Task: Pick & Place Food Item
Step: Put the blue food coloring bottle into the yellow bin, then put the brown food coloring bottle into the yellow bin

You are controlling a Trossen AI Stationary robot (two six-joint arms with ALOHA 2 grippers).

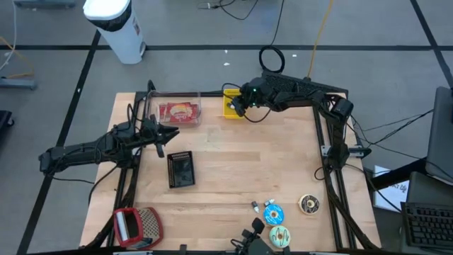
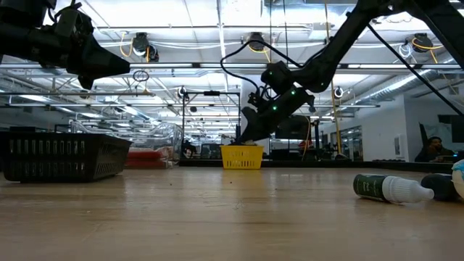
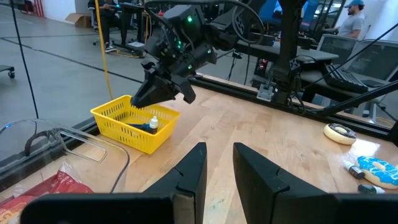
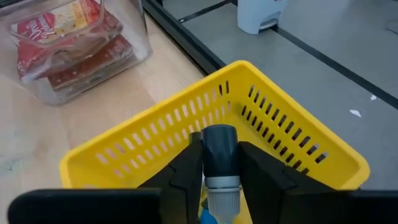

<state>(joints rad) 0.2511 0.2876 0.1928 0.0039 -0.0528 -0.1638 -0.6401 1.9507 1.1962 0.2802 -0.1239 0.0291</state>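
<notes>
While your right gripper hangs over the yellow basket at the table's far edge, its fingers are pinched on a small dark bottle with a white cap, held upright between them just above the basket's inside. From the left wrist view you can see that same gripper tipped down at the basket's rim, and a white-capped bottle inside the basket; you cannot tell from there whether that is the held bottle or a second one.

Your left gripper waits above the left side of the table, near the clear plastic bin, with its fingers spread a little and nothing between them. That bin holds red snack packets and stands just beside the basket.

Nearer you on the wood, a black mesh tray lies by the left arm. A red-rimmed container sits at the near left corner. Frosted doughnuts, one blue and one pale, rest near the front edge, with a chocolate one well to their right.
</notes>
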